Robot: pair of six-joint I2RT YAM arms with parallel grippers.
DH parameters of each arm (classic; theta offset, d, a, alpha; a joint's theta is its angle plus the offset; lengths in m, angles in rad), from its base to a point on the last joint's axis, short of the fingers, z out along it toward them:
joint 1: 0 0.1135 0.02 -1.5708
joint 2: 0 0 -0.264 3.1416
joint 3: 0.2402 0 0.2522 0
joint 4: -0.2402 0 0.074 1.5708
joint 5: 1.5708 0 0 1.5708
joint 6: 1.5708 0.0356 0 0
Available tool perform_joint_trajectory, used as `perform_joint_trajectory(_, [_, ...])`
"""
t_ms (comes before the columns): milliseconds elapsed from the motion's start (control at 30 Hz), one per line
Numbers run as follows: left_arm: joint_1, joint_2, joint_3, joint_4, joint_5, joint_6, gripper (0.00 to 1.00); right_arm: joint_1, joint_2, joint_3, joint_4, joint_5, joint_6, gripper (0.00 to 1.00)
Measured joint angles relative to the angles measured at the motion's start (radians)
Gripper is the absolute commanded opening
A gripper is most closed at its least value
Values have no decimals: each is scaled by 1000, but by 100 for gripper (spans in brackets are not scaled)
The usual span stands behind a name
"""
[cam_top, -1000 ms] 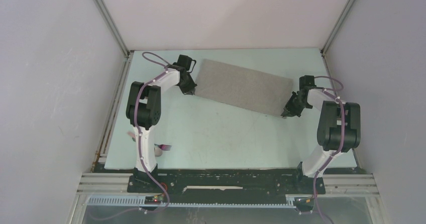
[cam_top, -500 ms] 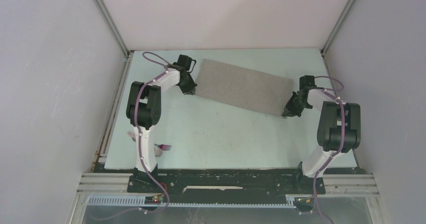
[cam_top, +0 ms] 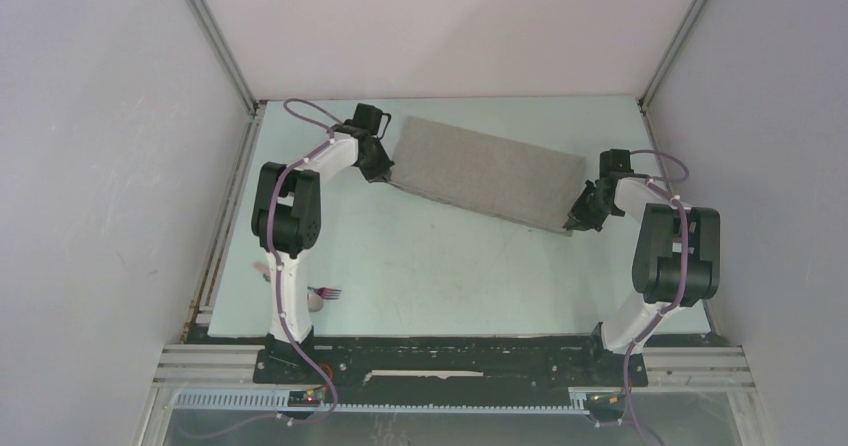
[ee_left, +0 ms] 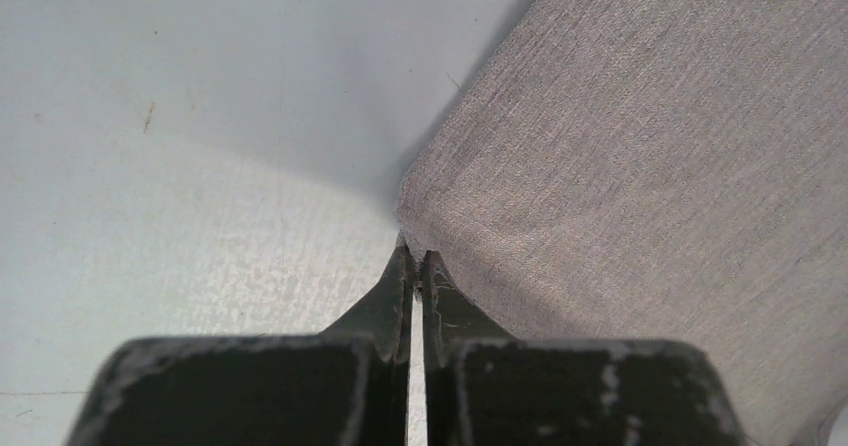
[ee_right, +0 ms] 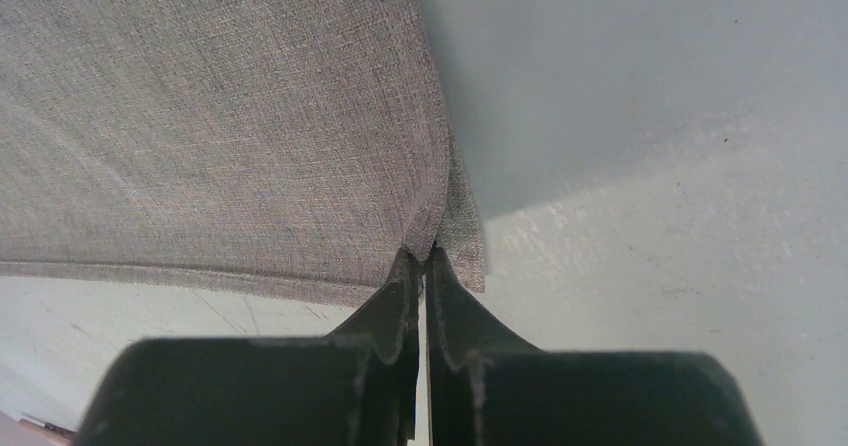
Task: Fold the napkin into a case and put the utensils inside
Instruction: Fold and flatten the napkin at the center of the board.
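The light-grey napkin [cam_top: 487, 173] lies as a long rectangle slanting across the far half of the table. My left gripper [cam_top: 385, 174] is shut on its near-left corner [ee_left: 425, 228], pinching the cloth edge. My right gripper [cam_top: 575, 221] is shut on its near-right corner [ee_right: 440, 221]. Both pinched corners are lifted slightly. The fork [cam_top: 328, 293], with pinkish-purple tines, lies by the left arm's base. The spoon [cam_top: 262, 270] shows partly behind that arm. No case has been formed.
The pale table [cam_top: 450, 276] has white enclosure walls on three sides. A metal rail [cam_top: 225, 226] runs along its left edge. The black arm mounting bar [cam_top: 450, 356] spans the near edge.
The left gripper has shifted slightly toward the far side with the napkin's near-left corner. The utensils have not moved.
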Motion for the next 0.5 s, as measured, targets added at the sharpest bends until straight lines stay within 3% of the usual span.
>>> perform_joint_trajectory(333, [-2,0,1,1,-7,0,2,0,0,0,0,0,0,0])
perform_joint_trajectory(433, [-2,0,1,0,-8,0,11,0,0,0,0,-1,0,3])
perform_joint_trajectory(500, [-2,0,1,-4,-10,3,28,0,0,0,0,-1,0,8])
